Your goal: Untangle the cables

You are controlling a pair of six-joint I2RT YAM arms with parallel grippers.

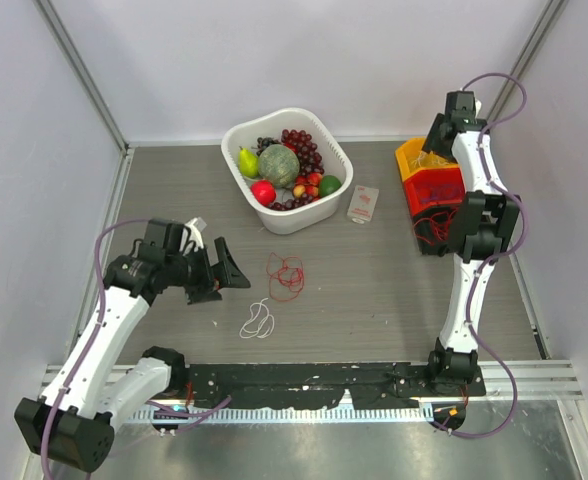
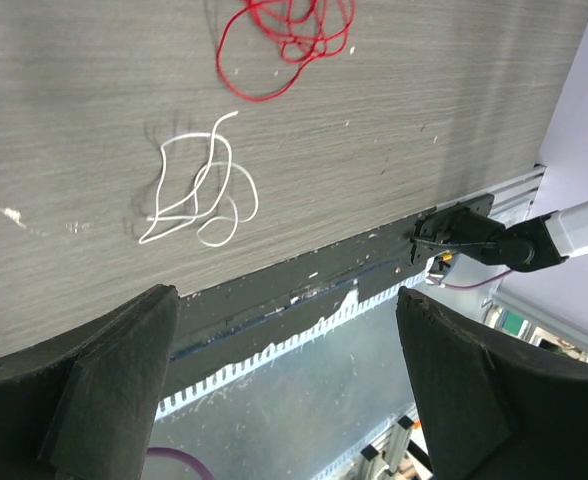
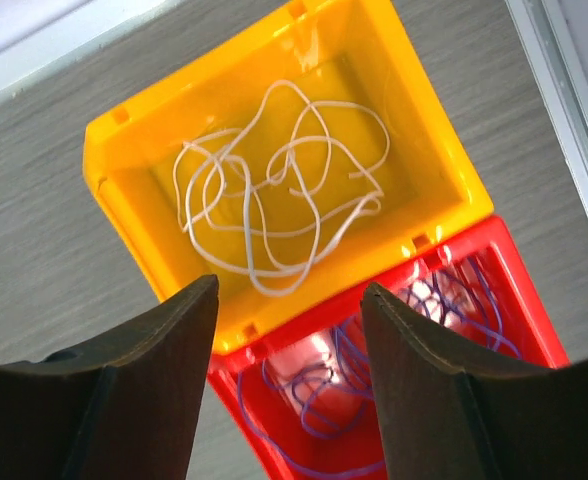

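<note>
**Top view.** Two cables lay loose on the counter [image 1: 394, 290] at centre frame. The red cable [image 1: 286, 272] sat in a slack knot. The white cable [image 1: 259, 320] lay just below and left of it, not touching it. I had the left arm [image 1: 99, 335] reaching in from the lower left. The left jaws stood wide open just left of the red cable and gripped nothing. A basket [image 1: 236, 135] of fruit stood at upper centre, with a small flat packet [image 1: 363, 203] near its right side. At upper right the yellow bin [image 1: 409, 155] sat against the back of the red bin [image 1: 439, 185], and the right arm [image 1: 462, 295] rose beside them. A further red strand [image 1: 432, 228] showed at the red bin's lower edge. I could not tell whether it lay inside or outside the bin.

**Left wrist view.** Nothing sat between the spread fingers [image 2: 104, 390]. The white cable lay at centre left on the counter, and the red cable was at the top edge of the frame.

**Right wrist view.** The right jaws stood well apart and empty above the line where the two bins met. A second white cable [image 3: 274, 200] lay looped in the yellow bin at upper centre. The purple cable [image 3: 374, 380] lay coiled in the red bin at lower right.
</note>
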